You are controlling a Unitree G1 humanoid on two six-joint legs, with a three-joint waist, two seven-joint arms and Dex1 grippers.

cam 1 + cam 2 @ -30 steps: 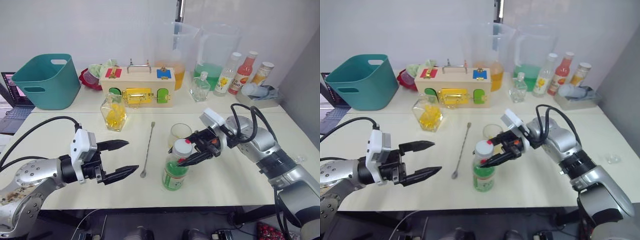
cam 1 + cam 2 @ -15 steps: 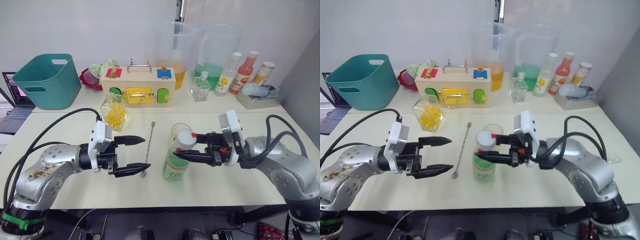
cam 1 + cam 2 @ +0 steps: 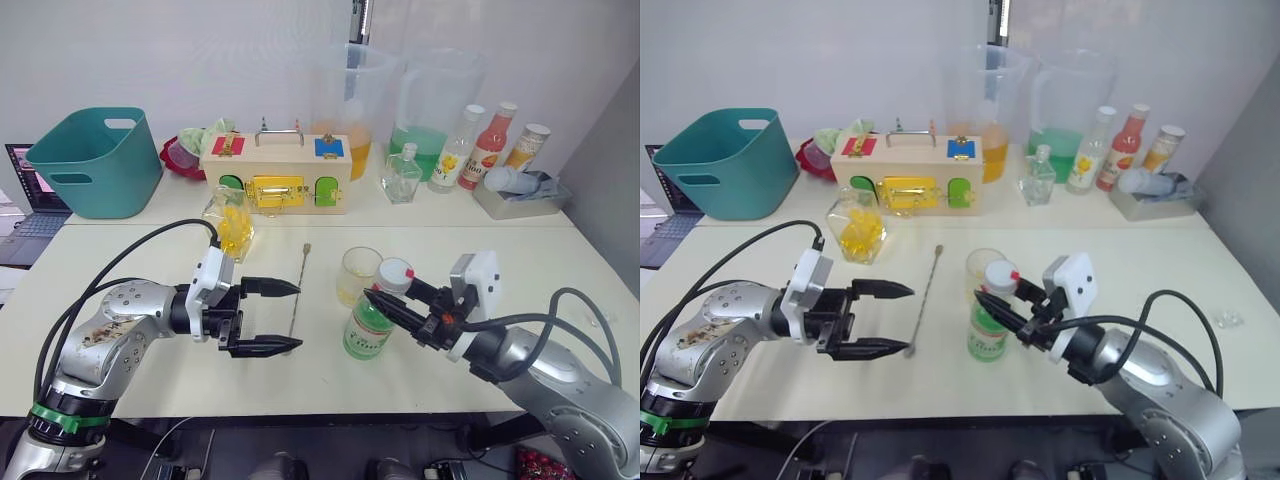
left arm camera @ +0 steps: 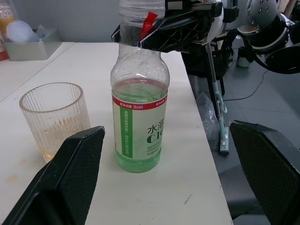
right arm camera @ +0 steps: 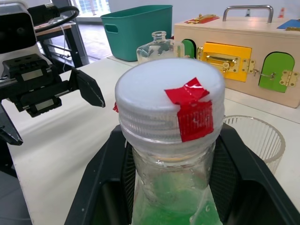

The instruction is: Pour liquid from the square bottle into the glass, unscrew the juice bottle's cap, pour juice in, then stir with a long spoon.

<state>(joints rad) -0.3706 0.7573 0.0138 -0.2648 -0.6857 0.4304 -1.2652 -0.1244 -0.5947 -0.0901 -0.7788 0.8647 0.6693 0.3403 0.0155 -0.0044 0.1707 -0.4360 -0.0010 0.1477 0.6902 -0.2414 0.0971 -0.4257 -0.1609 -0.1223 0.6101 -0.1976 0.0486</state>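
The right gripper (image 3: 392, 297) pinches the juice bottle (image 3: 371, 324) just under its cap (image 3: 394, 274); the left gripper (image 3: 283, 316), at its 9 o'clock, gapes wide.

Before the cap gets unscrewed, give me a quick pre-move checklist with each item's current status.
1. Juice bottle upright on the table: ok.
2. Cap on the neck, red tape across it: ok.
3. Right gripper fingers around the bottle neck under the cap: ok; firm contact: cannot tell.
4. Left gripper bracing the bottle: not ok; it is open and apart from it.
5. Glass close behind the bottle, upright: ok.
6. Long spoon flat on the table, untouched: ok.
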